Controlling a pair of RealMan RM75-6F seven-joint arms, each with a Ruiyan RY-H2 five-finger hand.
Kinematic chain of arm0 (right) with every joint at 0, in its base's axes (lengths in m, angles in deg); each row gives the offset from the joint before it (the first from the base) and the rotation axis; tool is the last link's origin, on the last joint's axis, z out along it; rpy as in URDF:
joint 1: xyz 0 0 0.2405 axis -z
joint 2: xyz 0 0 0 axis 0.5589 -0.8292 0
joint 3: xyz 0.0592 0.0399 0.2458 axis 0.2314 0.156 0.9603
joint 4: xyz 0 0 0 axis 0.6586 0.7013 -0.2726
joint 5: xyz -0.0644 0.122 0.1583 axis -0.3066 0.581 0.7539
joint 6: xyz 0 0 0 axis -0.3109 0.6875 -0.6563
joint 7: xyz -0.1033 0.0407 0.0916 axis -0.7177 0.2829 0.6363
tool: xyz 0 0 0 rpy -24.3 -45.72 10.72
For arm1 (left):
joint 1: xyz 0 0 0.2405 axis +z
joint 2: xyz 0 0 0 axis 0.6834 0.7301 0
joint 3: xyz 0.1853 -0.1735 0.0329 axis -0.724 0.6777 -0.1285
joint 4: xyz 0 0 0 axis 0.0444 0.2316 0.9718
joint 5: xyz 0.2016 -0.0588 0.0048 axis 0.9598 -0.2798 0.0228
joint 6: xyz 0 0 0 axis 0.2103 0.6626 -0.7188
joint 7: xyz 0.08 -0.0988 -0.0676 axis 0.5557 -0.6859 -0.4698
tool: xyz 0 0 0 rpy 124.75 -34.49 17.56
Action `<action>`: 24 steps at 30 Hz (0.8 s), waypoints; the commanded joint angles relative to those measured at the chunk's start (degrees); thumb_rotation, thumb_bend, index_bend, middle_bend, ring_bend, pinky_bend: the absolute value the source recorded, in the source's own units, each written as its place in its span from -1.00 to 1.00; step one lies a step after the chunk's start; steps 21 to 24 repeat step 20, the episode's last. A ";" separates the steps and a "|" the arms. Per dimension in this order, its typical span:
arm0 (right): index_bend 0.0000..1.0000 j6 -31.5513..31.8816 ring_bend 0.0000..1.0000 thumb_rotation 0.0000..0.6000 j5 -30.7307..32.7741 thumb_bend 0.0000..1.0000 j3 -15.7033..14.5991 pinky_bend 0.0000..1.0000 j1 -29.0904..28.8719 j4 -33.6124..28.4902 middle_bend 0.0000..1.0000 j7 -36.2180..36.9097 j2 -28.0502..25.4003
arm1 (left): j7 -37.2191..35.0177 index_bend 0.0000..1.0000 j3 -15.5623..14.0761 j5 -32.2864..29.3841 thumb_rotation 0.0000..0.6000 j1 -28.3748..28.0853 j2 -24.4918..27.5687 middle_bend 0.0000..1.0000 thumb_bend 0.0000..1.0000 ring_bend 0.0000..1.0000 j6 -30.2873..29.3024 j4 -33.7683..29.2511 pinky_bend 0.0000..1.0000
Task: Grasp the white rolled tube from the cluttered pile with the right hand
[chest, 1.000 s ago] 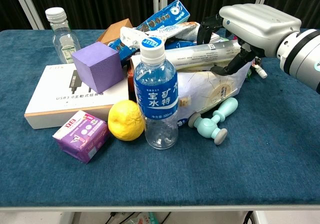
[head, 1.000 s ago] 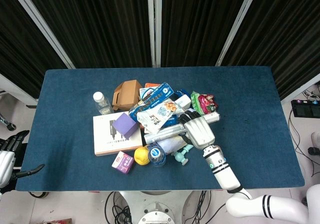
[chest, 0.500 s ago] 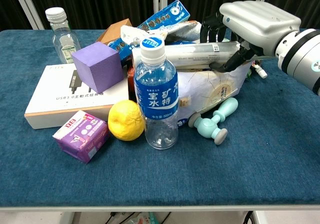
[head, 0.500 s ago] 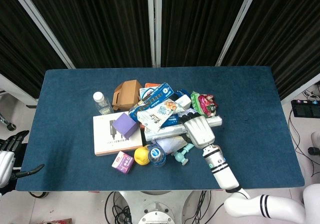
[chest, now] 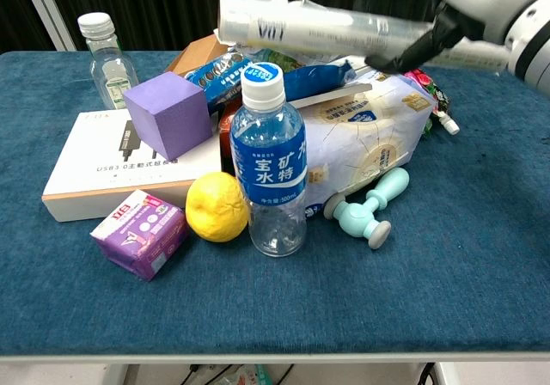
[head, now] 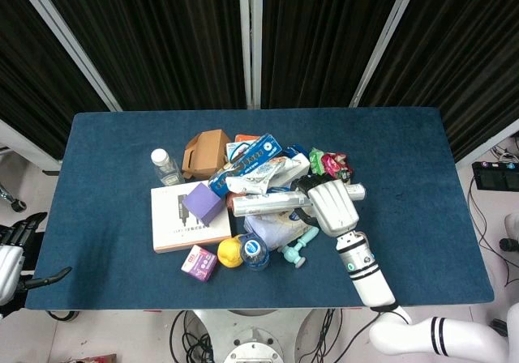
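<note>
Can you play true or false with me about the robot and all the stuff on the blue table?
1. The right hand holds the white rolled tube. True.
2. The tube lies flat under the pile. False: it is held up above the pile.
3. The purple cube sits on the white flat box. True.
4. The water bottle has a red cap. False: its cap is white and blue.
5. The lemon is in the left hand. False: it lies on the table.

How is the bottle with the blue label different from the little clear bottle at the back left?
The blue-label bottle is larger and stands at the front beside the lemon; the small clear bottle stands behind the white box. One has a blue printed label and white-and-blue cap; the other has a small white-and-green label, with a plain white cap. Both stand upright.
</note>
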 commanded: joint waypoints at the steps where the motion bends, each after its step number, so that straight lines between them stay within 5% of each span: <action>1: 0.35 1.35 -0.11 1.00 -0.93 -0.30 2.03 0.09 0.24 -3.49 0.07 1.84 -2.15 | 0.10 -0.83 0.03 0.05 -0.05 -0.03 0.04 -0.78 -0.88 -0.71 -0.03 -0.09 -0.49; 13: 0.37 1.31 -0.09 1.00 2.96 -0.27 9.44 0.10 -4.34 -6.60 0.08 2.40 -0.95 | 0.93 -0.83 0.05 0.18 -0.04 0.09 0.75 -0.78 -0.88 -0.71 -0.39 -1.42 -0.49; 24: 0.37 0.83 -0.09 1.00 4.66 -0.27 10.07 0.10 -6.39 -4.87 0.09 2.00 0.61 | 0.15 -0.83 0.22 -0.41 -0.05 0.53 0.93 -0.78 -0.88 -0.71 -0.82 -0.70 -0.49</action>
